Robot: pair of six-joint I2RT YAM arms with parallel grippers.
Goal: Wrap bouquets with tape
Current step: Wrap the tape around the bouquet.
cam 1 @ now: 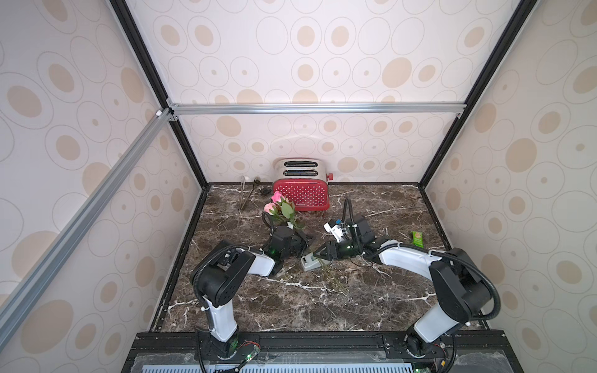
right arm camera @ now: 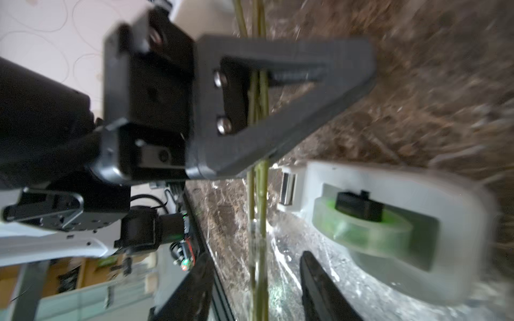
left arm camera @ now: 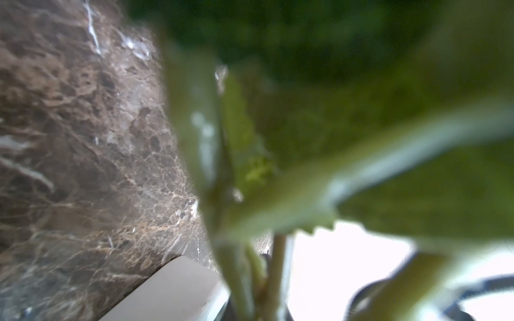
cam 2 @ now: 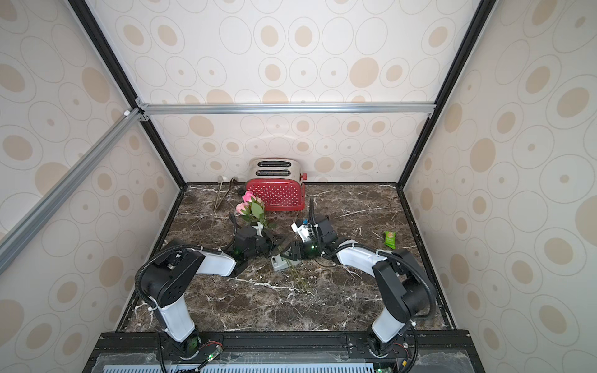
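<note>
On the table (cam 1: 371,290), the bouquets (cam 1: 284,210) are before the toaster (cam 1: 302,193), the tape (cam 1: 310,263) beside their stems.

The left arm (cam 1: 260,263) and the right arm (cam 1: 407,258) are both covered with white shells between black, rounded joint housings (cam 1: 223,284). A black ribbed cable hose (cam 1: 193,277) is led along each one. Small green lights (cam 1: 347,248) are seen at the wrists and at the bases. The left pincer (cam 1: 308,240) is formed of black triangular fingers (right arm camera: 292,130), which are fixed with two silver screws (right arm camera: 222,126).
</note>
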